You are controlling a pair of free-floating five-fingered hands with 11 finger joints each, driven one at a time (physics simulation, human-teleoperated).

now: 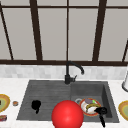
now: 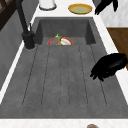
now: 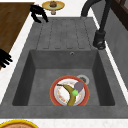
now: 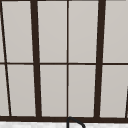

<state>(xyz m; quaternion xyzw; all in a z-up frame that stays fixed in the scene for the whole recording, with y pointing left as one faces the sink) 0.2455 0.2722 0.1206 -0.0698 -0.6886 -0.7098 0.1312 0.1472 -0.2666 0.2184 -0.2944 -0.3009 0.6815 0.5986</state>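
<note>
1. We saw the left hand point(image 1: 36, 105) over the drainboard point(image 1: 47, 95), its fingers curled down and holding nothing.
2. The right hand point(image 1: 100, 111) hung at the basin's near right edge by the plate point(image 1: 90, 107), fingers loosely curled, empty.
3. The banana point(image 3: 68, 93) lay flat on the plate, its long axis running left to right along the sink.
4. A red ball point(image 1: 67, 115) sat near the front.

Kitchen: sink point(image 1: 50, 92), faucet point(image 1: 68, 72), window point(image 1: 67, 30).
</note>
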